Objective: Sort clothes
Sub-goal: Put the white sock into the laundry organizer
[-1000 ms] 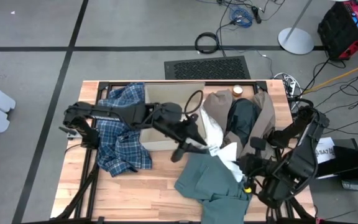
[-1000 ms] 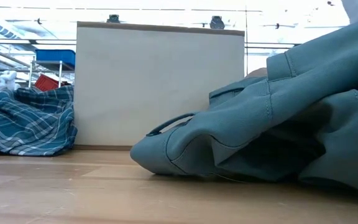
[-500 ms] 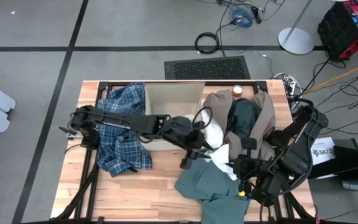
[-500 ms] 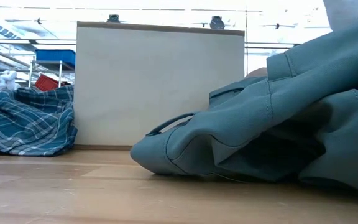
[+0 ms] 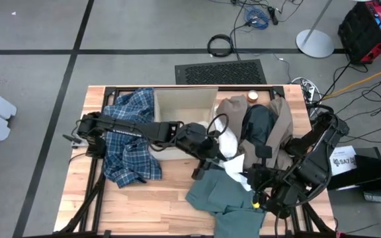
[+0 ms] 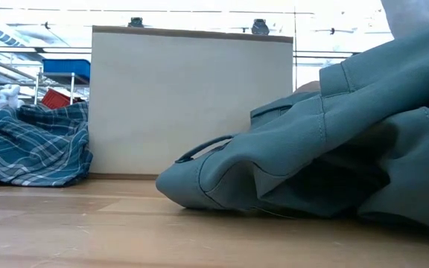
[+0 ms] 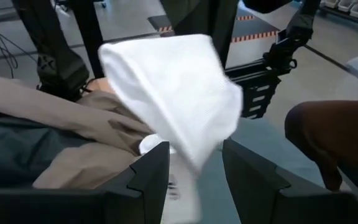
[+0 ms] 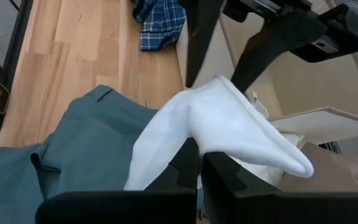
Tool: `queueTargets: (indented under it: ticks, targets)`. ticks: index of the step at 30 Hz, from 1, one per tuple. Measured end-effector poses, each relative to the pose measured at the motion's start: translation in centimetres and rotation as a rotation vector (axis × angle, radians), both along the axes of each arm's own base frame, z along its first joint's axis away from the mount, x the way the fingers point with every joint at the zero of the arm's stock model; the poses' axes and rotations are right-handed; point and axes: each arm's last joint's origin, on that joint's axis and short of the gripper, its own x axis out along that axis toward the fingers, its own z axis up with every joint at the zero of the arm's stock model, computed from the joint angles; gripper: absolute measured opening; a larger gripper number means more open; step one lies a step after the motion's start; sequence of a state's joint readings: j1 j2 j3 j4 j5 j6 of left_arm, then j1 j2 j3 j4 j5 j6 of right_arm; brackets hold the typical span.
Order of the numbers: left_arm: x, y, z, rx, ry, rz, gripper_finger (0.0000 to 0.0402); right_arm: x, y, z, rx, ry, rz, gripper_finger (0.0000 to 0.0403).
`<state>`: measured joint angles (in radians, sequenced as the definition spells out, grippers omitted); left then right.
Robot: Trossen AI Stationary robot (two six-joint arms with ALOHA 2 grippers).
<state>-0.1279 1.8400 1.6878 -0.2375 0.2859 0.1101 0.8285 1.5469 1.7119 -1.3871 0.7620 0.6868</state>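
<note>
From above, the table (image 5: 84,198) carries one tan cardboard box (image 5: 184,106) and five kinds of clothing: one blue-white plaid shirt (image 5: 127,155) left of the box, one teal-green piece (image 5: 220,195) at the near edge, one taupe-brown piece (image 5: 280,129), one dark black-green piece (image 5: 258,125) lying on it, and a white piece (image 5: 233,158) between them. Two arms meet at the white piece: the left gripper (image 5: 218,147) and the right gripper (image 5: 251,180).

At table height, one plaid shirt (image 6: 32,145), the box (image 6: 192,100) and the teal-green piece (image 6: 326,149) show; no gripper appears.

The left wrist view shows the left gripper (image 7: 194,168), its two fingers (image 7: 151,177) apart with the white piece (image 7: 179,93) beyond them.

The right wrist view shows the right gripper (image 8: 199,168), fingers (image 8: 185,171) pressed together on the same white piece (image 8: 210,124), above the teal-green piece (image 8: 86,143).
</note>
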Motion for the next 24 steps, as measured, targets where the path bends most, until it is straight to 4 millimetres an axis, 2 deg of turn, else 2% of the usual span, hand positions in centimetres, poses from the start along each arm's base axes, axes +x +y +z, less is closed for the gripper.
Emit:
queueTargets:
  ticks: [8,12,16,20,24]
  targets:
    - [0.1,-0.5,0.2,0.008,-0.035,-0.013,0.0151,0.9,-0.6,0.1,0.008,-0.015,-0.023,0.0000]
    - [0.1,-0.9,0.2,0.034,-0.051,-0.005,0.0102,1.2,-0.5,0.2,0.005,-0.027,0.001,0.0000]
    - [0.1,-1.0,0.2,0.082,-0.067,-0.014,0.0020,1.3,-0.4,0.3,0.008,-0.039,0.014,0.0000]
    - [0.1,-1.0,0.2,0.089,-0.071,-0.010,0.0011,1.4,-0.3,0.3,0.017,-0.043,0.007,0.0004]
    - [0.0,-1.0,0.3,0.091,-0.073,-0.005,0.0005,1.1,-0.4,0.2,0.006,-0.016,0.009,0.0026]
